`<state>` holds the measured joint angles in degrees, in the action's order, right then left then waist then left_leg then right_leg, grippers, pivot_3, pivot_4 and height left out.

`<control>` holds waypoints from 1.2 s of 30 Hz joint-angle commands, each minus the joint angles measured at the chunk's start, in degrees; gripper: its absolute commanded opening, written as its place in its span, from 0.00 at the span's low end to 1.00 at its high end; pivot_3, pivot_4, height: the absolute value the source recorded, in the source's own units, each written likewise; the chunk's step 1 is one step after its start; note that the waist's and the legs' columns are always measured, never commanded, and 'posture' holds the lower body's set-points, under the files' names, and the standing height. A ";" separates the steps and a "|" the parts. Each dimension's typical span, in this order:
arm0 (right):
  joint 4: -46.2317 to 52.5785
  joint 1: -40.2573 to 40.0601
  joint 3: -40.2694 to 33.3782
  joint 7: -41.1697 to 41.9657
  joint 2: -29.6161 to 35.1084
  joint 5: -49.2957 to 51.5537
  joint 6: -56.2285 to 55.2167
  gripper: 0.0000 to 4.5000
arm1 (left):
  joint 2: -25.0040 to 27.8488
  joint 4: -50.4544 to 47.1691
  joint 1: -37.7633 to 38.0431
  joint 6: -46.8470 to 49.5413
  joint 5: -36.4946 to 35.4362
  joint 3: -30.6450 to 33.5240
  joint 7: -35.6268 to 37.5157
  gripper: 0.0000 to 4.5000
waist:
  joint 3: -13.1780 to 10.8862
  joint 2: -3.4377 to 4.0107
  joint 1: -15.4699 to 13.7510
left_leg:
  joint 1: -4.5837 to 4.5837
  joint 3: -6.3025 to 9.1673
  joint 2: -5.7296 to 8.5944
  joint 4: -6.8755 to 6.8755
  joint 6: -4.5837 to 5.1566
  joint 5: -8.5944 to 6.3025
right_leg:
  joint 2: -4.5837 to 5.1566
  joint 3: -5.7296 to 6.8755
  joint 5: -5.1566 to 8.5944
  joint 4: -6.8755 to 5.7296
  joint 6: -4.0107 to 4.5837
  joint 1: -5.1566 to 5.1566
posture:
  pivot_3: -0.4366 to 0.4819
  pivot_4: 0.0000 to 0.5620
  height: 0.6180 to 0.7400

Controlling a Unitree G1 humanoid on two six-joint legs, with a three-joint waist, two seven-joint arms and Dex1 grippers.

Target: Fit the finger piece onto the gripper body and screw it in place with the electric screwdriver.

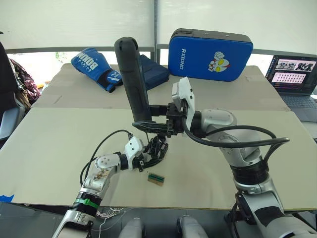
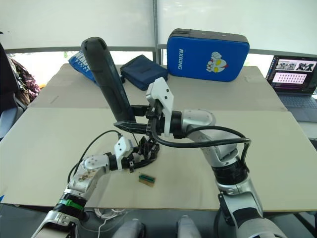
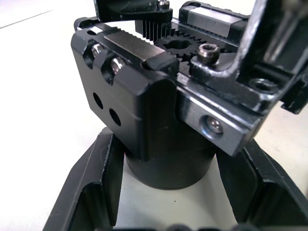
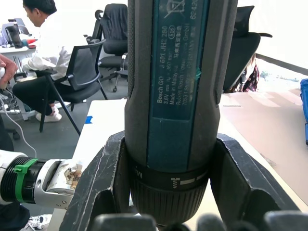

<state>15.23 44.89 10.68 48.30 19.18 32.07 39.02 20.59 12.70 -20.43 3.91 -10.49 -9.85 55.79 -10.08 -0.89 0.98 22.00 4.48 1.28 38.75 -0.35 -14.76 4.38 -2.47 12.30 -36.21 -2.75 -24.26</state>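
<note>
Closest to us, the left gripper (image 1: 148, 157) is clamped on the gripper body (image 3: 159, 110), steadying it just above the table (image 1: 277, 163). Our right gripper (image 1: 148, 124) squeezes the electric screwdriver (image 1: 132, 79), tip down right over it, probably so screws go straight in.

The electric screwdriver (image 4: 175, 96) reads "Bosch GO 3,6V"; the blue pad (image 1: 210, 54) reads "RXIONG".
</note>
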 commanded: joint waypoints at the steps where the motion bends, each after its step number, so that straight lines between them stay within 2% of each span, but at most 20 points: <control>1: 2.13 0.46 -0.78 0.26 -0.48 -0.23 -3.03 0.43 | 0.38 0.29 1.45 1.53 0.42 -1.46 0.82 0.51 | 0.00 0.00 0.00 | 0.00 0.00 0.00 0.00 0.00 0.00 | 0.00 0.00 0.00 0.00 0.00 0.00 | 0.48 0.27 1.00; 36: -0.13 -4.40 0.41 1.53 -1.02 -3.16 -7.28 0.43 | 0.64 0.86 2.10 0.82 0.63 -1.42 0.99 0.51 | 0.02 0.00 0.01 | -0.04 0.00 0.00 -0.01 0.00 0.00 | 0.00 0.00 0.00 0.01 0.00 0.02 | 0.48 0.27 1.00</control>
<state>15.07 40.54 11.16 49.85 18.49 29.33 32.84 20.75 12.23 -19.89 3.87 -10.45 -9.83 55.75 -10.06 -0.89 1.00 21.96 4.48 1.28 38.73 -0.35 -14.76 4.38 -2.47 12.30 -36.20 -2.75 -24.24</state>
